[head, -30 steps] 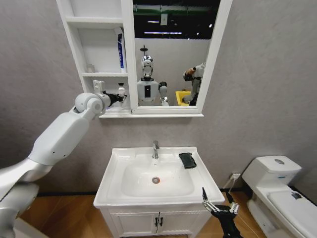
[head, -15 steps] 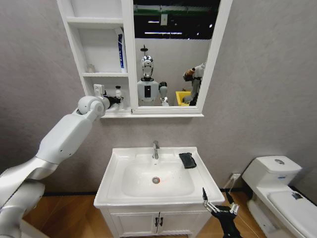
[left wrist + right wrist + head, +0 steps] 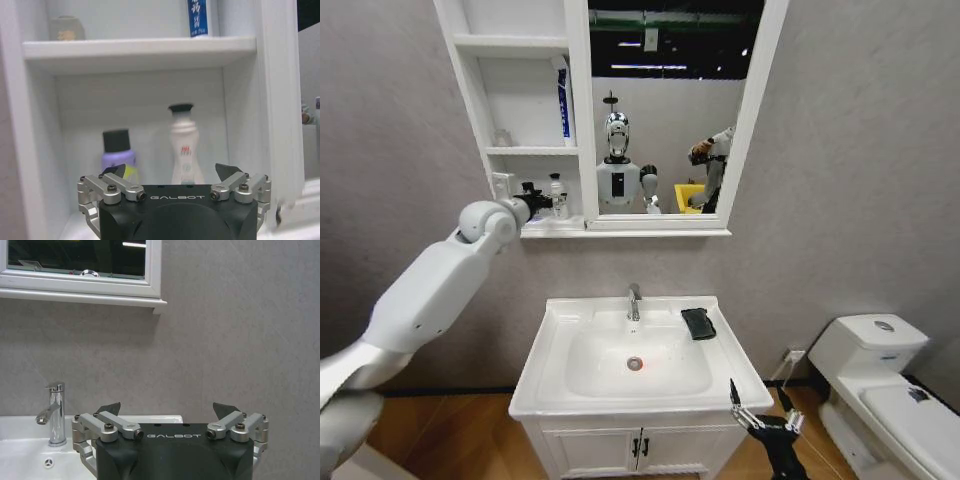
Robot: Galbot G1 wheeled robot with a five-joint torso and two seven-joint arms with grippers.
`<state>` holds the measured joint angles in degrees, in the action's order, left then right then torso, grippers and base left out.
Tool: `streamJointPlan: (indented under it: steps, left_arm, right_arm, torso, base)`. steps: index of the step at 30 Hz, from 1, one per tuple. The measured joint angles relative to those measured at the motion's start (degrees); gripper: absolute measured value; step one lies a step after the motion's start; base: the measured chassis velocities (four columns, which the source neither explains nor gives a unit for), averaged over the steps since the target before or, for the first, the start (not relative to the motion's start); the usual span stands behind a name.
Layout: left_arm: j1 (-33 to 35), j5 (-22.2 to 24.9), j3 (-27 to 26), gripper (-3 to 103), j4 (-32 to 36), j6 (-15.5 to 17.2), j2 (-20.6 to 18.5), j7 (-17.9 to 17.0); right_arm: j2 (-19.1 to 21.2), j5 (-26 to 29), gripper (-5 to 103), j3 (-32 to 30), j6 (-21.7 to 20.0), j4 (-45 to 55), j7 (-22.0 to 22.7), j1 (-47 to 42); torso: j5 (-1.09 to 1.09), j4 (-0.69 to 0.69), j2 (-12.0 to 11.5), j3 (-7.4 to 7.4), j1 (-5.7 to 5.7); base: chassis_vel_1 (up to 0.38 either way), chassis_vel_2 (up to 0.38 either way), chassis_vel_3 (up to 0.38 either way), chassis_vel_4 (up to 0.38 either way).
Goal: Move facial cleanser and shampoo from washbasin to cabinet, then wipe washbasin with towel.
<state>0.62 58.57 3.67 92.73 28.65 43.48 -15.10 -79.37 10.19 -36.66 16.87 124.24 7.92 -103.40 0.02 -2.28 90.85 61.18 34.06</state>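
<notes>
Inside cabinet (image 3: 140, 52): purple bottle (image 3: 118, 156), white bottle (image 3: 183, 145).

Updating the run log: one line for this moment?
left gripper: open, at cabinet bottom shelf | right gripper: open, parked | towel: on washbasin

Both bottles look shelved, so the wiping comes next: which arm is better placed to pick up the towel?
Probably the right: the right gripper hangs open beside the washbasin front corner, on the towel's side. The left gripper is up at the cabinet.
</notes>
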Motion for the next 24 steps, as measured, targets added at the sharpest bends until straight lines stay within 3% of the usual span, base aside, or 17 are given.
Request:
streamJointPlan:
  steps: [1, 3, 4, 5, 8, 9, 12, 13, 15, 16, 17, 18, 19, 21, 22, 24]
  left_arm:
    - [0.00, 0.00, 0.00, 99, 0.00, 0.00, 0.00, 0.00]
    - [7.78, -1.67, -2.91, 100, 6.47, -1.47, -2.99, -1.23]
    - [11.60, -1.96, -4.73, 100, 10.07, -1.64, -4.34, -2.19]
    - [11.60, -1.96, -4.73, 100, 10.07, -1.64, -4.34, -2.19]
    - [28.28, -2.85, -15.95, 100, 21.01, -1.75, -5.81, -6.17]
    - [28.28, -2.85, -15.95, 100, 21.01, -1.75, -5.81, -6.17]
    - [49.44, -8.25, -32.92, 100, 29.19, -3.69, -3.21, -5.06]
    - [49.44, -8.25, -32.92, 100, 29.19, -3.69, -3.21, -5.06]
    - [62.41, -13.49, -43.29, 100, 32.73, -6.89, 0.14, -1.78]
    - [71.83, -16.48, -48.81, 100, 34.93, -8.62, 3.89, 0.95]
    - [71.83, -16.48, -48.81, 100, 34.93, -8.62, 3.89, 0.95]
    - [80.08, -20.72, -53.00, 100, 36.15, -11.06, 8.21, 3.99]
    - [80.08, -20.72, -53.00, 100, 36.15, -11.06, 8.21, 3.99]
    - [91.97, -28.12, -59.19, 100, 38.67, -15.77, 16.34, 10.90]
    - [91.97, -28.12, -59.19, 100, 38.67, -15.77, 16.34, 10.90]
    - [100.94, -31.59, -62.20, 100, 40.78, -20.03, 22.25, 15.31]
  right_arm:
    - [0.00, 0.00, 100, 0.00, 0.00, 0.00, 0.00, 0.00]
    - [0.03, 0.06, 100, -0.03, -0.10, 0.02, 0.00, 0.12]
    - [0.04, 0.06, 100, -0.03, -0.13, 0.03, 0.00, 0.19]
    - [0.04, 0.06, 100, -0.03, -0.13, 0.03, 0.00, 0.19]
    - [-0.03, 0.32, 100, -0.24, -0.18, -0.04, -0.12, 0.46]
    - [-0.03, 0.32, 100, -0.24, -0.18, -0.04, -0.12, 0.46]
    - [-0.05, 1.20, 100, -0.72, -0.21, -0.40, -0.16, 0.58]
    - [-0.05, 1.20, 100, -0.72, -0.21, -0.40, -0.16, 0.58]
    - [0.17, 1.55, 100, -0.89, -0.21, -0.66, -0.19, 0.59]
    - [0.34, 1.76, 100, -0.95, -0.21, -0.86, -0.23, 0.74]
    - [0.34, 1.76, 100, -0.95, -0.21, -0.86, -0.23, 0.74]
    - [0.60, 1.96, 100, -1.04, -0.20, -1.04, -0.25, 0.97]
    - [0.60, 1.96, 100, -1.04, -0.20, -1.04, -0.25, 0.97]
    - [0.81, 2.12, 100, -1.14, -0.19, -1.30, -0.31, 1.38]
    - [0.81, 2.12, 100, -1.14, -0.19, -1.30, -0.31, 1.38]
    - [0.85, 2.36, 100, -1.25, 0.13, -1.55, -0.36, 1.35]
  torso:
    - [0.00, 0.00, 0.00, 0.00, 0.00]
    - [-0.07, 0.03, 0.00, 0.01, 0.01]
    - [-0.03, -0.03, 0.00, 0.01, 0.01]
    - [-0.03, -0.03, 0.00, 0.01, 0.01]
    - [-0.04, -0.07, 0.00, 0.00, 0.01]
    - [-0.04, -0.07, 0.00, 0.00, 0.01]
    - [-0.03, 0.00, 0.00, 0.00, 0.00]
    - [-0.03, 0.00, 0.00, 0.00, 0.00]
    - [-0.02, 0.00, 0.00, 0.00, 0.00]
    - [0.00, 0.01, 0.01, -0.01, -0.01]
    - [0.00, 0.01, 0.01, -0.01, -0.01]
    - [-0.06, 0.02, 0.00, 0.00, 0.00]
    - [-0.06, 0.02, 0.00, 0.00, 0.00]
    - [-0.02, 0.03, 0.01, 0.00, -0.01]
    - [-0.02, 0.03, 0.01, 0.00, -0.01]
    - [0.02, -0.01, 0.01, 0.00, -0.01]
  base:
    - [0.000, 0.000, 0.000, 0.000]
    - [0.000, 0.000, 0.000, 0.000]
    - [0.000, 0.000, 0.000, 0.000]
    - [0.000, 0.000, 0.000, 0.000]
    - [0.000, 0.000, 0.000, 0.000]
    - [0.000, 0.000, 0.000, 0.000]
    - [0.000, 0.000, 0.000, 0.000]
    - [0.000, 0.000, 0.000, 0.000]
    - [0.000, 0.000, 0.000, 0.000]
    - [0.000, 0.000, 0.000, 0.000]
    - [0.000, 0.000, 0.000, 0.000]
    - [0.000, 0.000, 0.000, 0.000]
    - [0.000, 0.000, 0.000, 0.000]
    - [0.000, 0.000, 0.000, 0.000]
    - [0.000, 0.000, 0.000, 0.000]
    - [0.000, 0.000, 0.000, 0.000]
